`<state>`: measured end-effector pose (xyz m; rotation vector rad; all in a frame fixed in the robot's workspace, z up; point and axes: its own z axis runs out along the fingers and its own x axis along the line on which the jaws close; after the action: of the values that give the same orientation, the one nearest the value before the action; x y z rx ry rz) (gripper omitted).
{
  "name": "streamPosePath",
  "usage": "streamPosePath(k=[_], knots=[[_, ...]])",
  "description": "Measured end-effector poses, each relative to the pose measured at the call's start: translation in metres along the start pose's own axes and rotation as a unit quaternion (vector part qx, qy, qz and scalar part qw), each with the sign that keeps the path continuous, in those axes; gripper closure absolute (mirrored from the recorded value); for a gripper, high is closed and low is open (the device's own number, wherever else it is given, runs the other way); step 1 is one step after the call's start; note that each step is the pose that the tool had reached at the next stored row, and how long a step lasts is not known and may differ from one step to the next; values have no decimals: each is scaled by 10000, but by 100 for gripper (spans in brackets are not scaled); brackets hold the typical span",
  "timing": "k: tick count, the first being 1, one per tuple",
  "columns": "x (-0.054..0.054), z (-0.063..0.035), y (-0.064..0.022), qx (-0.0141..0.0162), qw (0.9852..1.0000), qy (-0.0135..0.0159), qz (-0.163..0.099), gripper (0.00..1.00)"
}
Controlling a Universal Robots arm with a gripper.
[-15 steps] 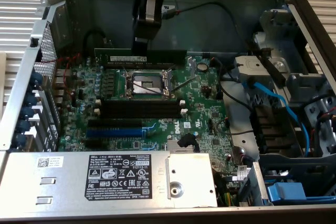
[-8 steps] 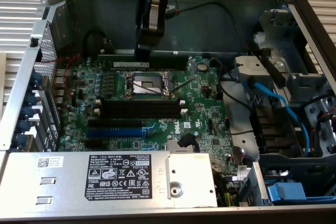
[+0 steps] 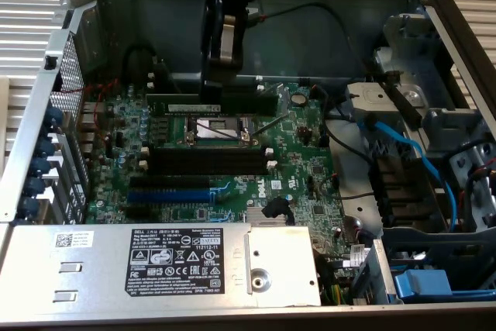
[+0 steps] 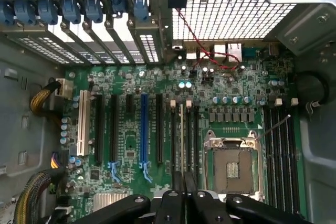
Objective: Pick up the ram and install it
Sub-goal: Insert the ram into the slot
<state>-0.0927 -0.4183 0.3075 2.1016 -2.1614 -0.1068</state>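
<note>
Nearest in the exterior view, a silver power supply [image 3: 186, 257] with a black label lies along the front edge of the open computer case [image 3: 333, 29]. Behind it the green motherboard [image 3: 298, 153] lies flat on the case floor. It carries a blue slot [image 3: 167, 194], then long black slots [image 3: 205, 159] with white end clips, then the open processor socket [image 3: 221, 127]. Above the board the ram [image 3: 252, 104] hangs in the gripper, with its white label strip facing the camera. The tool [image 3: 215, 91] points straight down onto it from the dark arm overhead, near the stick's middle. Blue cables [image 3: 395, 145] loop through the bay at the exterior view's right.

The wrist view looks down along the fingers [image 4: 176, 192]. They stand nearly together, pinching the ram [image 4: 181, 129], which is seen edge-on as a thin pale line running parallel with the black slots beside the socket [image 4: 233, 166]. It is not seated in a slot. Beyond, blue clips [image 4: 68, 9] line the perforated rear wall.
</note>
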Motion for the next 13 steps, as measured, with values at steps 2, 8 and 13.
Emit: streamPosePath(k=[2, 8, 13], knots=[[28, 22, -4, 0, 10000, 1, -1, 88], [44, 125, -28, 0, 10000, 6, 0, 88], [45, 194, -42, -7, 10000, 10, 0, 88]])
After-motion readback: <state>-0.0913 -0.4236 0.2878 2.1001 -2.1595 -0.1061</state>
